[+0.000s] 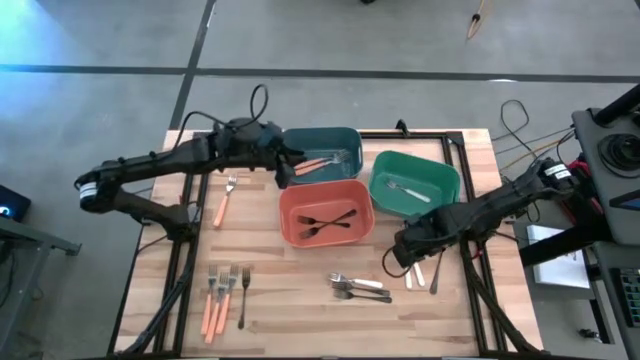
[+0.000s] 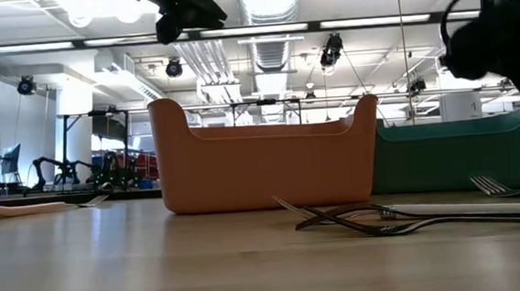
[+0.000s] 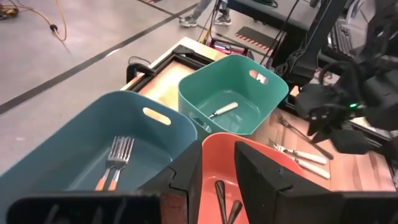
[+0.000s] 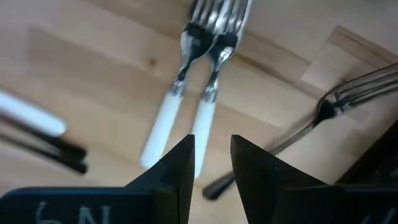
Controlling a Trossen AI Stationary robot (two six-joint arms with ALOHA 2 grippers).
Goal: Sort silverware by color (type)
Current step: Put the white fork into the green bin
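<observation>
Three bins sit mid-table toward the far side. Teal bin (image 1: 340,140), far-centre: holds orange-handled forks (image 1: 318,165), approx 2, lying roughly left-right, tines toward the right. Orange-red bin (image 1: 290,215), just nearer: two black forks (image 1: 327,225) crossed in an X, long axes mostly left-right. Green bin (image 1: 445,180), to the right: one white-handled utensil (image 1: 407,190), diagonal, handle toward near-right.

Loose silverware on table:
- single orange-handled fork (image 1: 224,202) left of the orange-red bin, long axis near-far, tines far.
- cluster of orange-handled forks (image 1: 215,295) w/ one black fork (image 1: 243,297) at near-left, all near-far, tines far.
- pile of silver and black pieces (image 1: 360,288) near-centre, lying left-right.
- two white-handled forks (image 4: 186,106) side by side below the right gripper, tines together at one end; a black fork (image 4: 336,102) beside them, angled.

Left gripper (image 1: 287,165) hovers at the near-left rim of the teal bin; fingers (image 3: 186,180) slightly apart, nothing between them. Right gripper (image 1: 412,262) is low over the table right of the pile, above the white-handled pair; fingers (image 4: 252,168) a narrow gap apart, empty.
</observation>
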